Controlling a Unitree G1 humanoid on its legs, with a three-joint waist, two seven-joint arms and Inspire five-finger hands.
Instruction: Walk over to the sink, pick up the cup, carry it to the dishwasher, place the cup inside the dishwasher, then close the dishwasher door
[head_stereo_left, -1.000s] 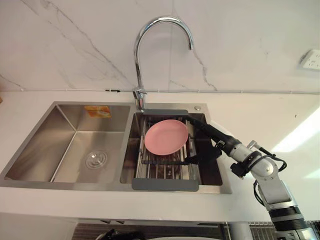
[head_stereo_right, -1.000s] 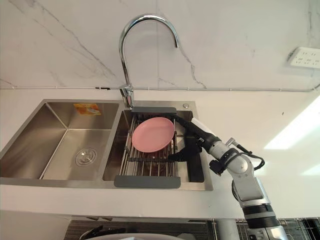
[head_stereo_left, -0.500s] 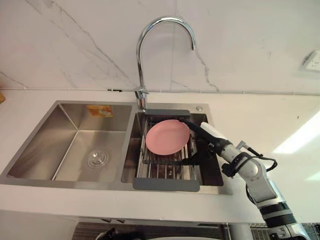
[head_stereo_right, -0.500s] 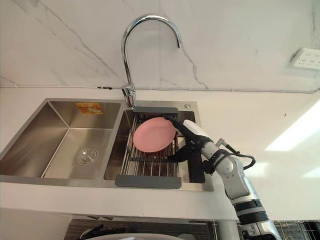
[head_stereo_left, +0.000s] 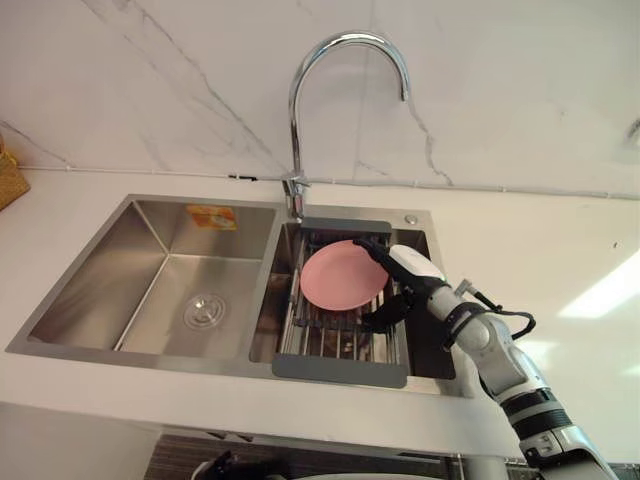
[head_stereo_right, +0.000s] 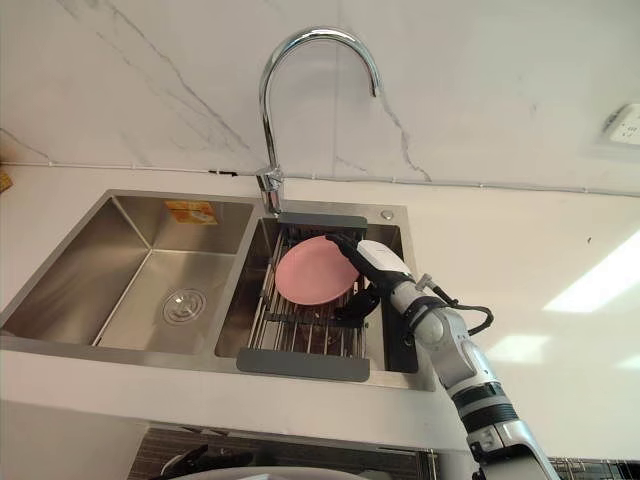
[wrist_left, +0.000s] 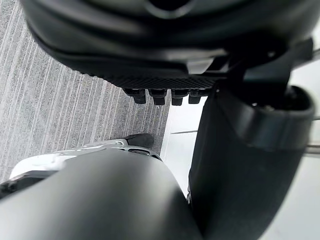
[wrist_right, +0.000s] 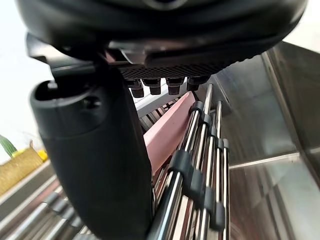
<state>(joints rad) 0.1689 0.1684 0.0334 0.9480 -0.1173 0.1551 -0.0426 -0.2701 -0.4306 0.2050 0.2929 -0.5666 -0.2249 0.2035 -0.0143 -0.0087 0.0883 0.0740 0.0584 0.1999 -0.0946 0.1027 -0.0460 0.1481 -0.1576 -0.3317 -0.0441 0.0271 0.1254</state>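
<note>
- In the sink's (head_stereo_left: 150, 357) right basin, a rack (head_stereo_left: 335, 338) carries a tilted pink plate (head_stereo_left: 343, 275). The faucet (head_stereo_left: 300, 120) arches over the back edge, and white counter (head_stereo_left: 540, 235) stretches to the right.
- The right arm slants in from the lower right over the basin's right rim.
- The right hand (head_stereo_left: 408, 272) is spread wide. Its fingers reach past the plate's upper right edge with the thumb lower, by the rack, and the rim lies between them; I cannot tell whether they touch it.
- The left hand (wrist_left: 150, 60) hangs over grey floor, relaxed and holding nothing.
</note>
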